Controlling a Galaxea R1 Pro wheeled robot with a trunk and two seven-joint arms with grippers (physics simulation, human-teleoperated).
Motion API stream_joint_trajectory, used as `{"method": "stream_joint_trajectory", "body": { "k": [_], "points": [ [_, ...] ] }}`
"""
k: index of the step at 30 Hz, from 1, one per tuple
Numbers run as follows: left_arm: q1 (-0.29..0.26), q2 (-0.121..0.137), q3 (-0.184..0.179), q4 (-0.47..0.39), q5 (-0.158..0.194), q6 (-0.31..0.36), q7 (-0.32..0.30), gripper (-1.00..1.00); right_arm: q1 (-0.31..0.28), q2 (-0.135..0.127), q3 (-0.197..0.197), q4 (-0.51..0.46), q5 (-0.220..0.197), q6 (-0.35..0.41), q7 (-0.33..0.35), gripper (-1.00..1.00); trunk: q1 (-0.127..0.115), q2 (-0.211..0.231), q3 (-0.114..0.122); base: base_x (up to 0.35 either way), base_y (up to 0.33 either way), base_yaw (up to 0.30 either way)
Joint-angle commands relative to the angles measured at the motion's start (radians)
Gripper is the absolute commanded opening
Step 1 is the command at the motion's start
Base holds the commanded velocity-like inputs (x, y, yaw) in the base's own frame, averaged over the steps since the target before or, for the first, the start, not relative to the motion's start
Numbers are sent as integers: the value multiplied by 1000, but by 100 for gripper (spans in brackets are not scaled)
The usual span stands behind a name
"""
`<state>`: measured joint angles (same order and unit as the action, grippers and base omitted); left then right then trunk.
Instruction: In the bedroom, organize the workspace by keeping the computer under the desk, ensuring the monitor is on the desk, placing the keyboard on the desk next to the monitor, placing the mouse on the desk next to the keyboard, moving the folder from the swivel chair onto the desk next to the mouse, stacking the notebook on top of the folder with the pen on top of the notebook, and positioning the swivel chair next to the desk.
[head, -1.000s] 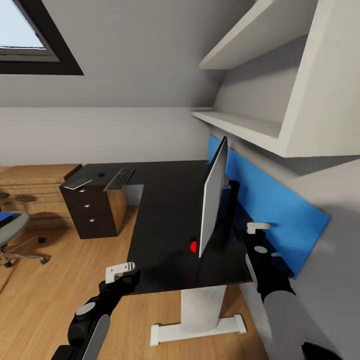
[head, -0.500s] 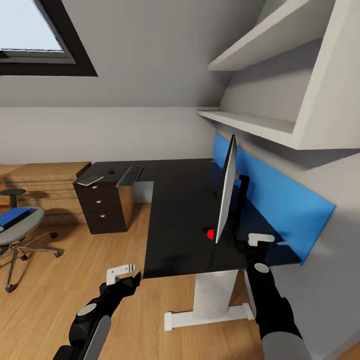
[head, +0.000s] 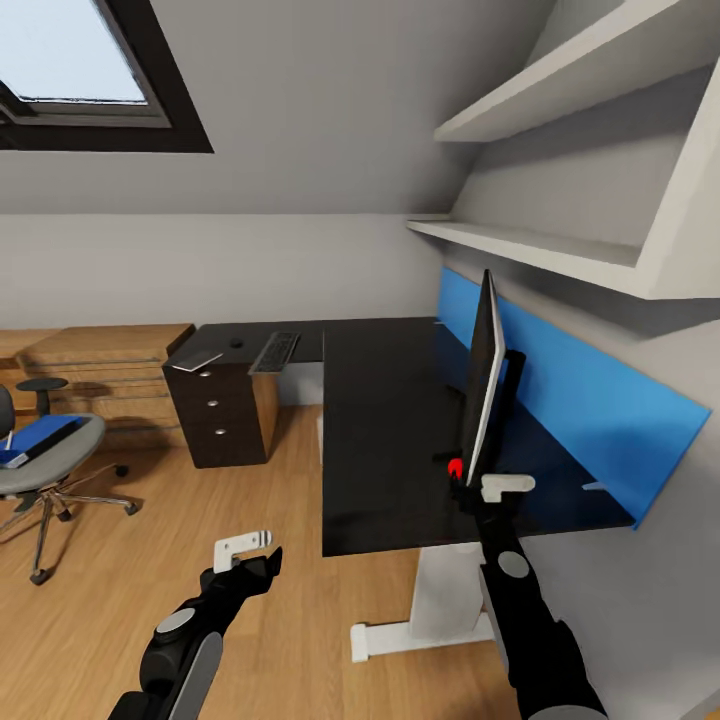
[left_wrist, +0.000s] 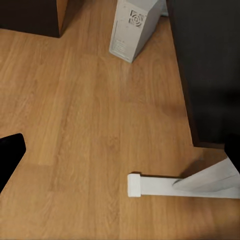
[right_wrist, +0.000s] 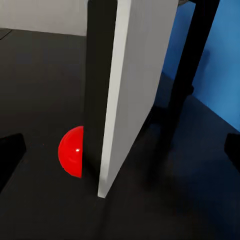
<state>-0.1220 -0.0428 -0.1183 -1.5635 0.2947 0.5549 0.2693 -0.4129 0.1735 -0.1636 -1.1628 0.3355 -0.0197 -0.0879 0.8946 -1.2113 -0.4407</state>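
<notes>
The monitor (head: 485, 380) stands edge-on on the black desk (head: 385, 420), near the blue back panel. My right gripper (head: 500, 488) hovers open at the monitor's near edge. In the right wrist view the monitor's grey edge (right_wrist: 132, 85) lies between the spread fingers, apart from both, with a red ball (right_wrist: 72, 151) beside it. The keyboard (head: 275, 351), the mouse (head: 236, 342) and a grey flat notebook (head: 197, 359) lie at the desk's far left end. A blue folder (head: 40, 438) rests on the swivel chair (head: 50, 465). My left gripper (head: 245, 549) hangs open over the floor. The white computer (left_wrist: 135, 27) stands on the floor by the desk.
A dark drawer unit (head: 225, 415) sits under the desk's left end, and a wooden chest (head: 110, 370) stands behind it. White shelves (head: 560, 250) jut out above the desk. The white desk foot (head: 420, 630) lies close ahead on the floor (head: 120, 560).
The view has swung, shifting the desk and monitor rightward in the picture and bringing more of the chair in. My right gripper now sits at the monitor's near edge instead of beside it.
</notes>
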Motion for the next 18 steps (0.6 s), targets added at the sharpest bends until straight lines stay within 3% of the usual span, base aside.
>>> {"method": "stream_joint_trajectory", "body": {
  "k": [1,4,12,18],
  "points": [
    [-1,0,-1,0,11,3,10,100,2,1,1,0,10,-11,-1,100,0,-1,-1,0,12,0],
    [-1,0,-1,0,11,3,10,100,3,1,2,0,10,-24,-2,100,0,-1,-1,65,8,0],
    [-1,-1,-1,0,9,2,10,100,3,1,3,1,11,-60,-47,100,0,-1,-1,266,1,0],
    [-1,-3,-1,0,9,2,11,100,3,1,3,2,11,-94,-62,100,0,-1,-1,63,0,0]
  ]
}}
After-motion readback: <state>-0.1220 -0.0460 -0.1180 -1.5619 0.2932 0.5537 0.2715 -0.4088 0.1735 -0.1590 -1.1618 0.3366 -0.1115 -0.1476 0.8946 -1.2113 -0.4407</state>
